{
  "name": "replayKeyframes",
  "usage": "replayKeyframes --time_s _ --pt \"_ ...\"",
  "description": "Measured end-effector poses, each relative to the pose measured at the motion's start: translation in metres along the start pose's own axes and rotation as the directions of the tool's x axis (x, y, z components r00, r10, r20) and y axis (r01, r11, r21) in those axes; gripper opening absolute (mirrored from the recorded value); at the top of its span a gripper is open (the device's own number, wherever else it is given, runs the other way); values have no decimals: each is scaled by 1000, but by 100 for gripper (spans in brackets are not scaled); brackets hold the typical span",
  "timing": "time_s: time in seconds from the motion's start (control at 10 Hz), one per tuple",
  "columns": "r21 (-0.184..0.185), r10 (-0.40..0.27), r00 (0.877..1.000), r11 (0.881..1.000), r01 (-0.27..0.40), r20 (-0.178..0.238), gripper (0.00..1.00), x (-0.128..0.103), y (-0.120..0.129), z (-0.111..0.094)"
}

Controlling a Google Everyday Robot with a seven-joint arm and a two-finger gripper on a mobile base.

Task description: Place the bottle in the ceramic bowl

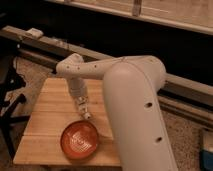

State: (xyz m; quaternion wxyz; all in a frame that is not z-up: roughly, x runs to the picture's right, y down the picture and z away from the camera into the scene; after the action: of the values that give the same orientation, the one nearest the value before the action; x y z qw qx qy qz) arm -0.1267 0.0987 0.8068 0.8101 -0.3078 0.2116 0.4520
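The orange-red ceramic bowl [79, 141] with pale rings inside sits on the wooden table [45, 120] near its front edge. My gripper [80, 103] hangs from the white arm above the middle of the table, pointing down, just behind the bowl's far rim. It is shut on the small whitish bottle [85, 113], which sticks out below the fingers, tilted toward the bowl with its lower end close above the far rim. My big white arm link covers the right part of the table.
A dark rail [45, 45] with a small white object [35, 33] on it runs behind the table. A black stand [7, 95] is at the left. A blue and white object [207, 150] lies on the floor at the right edge.
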Motion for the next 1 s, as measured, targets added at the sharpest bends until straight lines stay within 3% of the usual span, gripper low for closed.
replayKeyframes --time_s 0.5,1.0 --pt "43 49 998 998 -51 45 0 37 31 10" --pt "40 136 989 990 -139 61 0 71 54 24"
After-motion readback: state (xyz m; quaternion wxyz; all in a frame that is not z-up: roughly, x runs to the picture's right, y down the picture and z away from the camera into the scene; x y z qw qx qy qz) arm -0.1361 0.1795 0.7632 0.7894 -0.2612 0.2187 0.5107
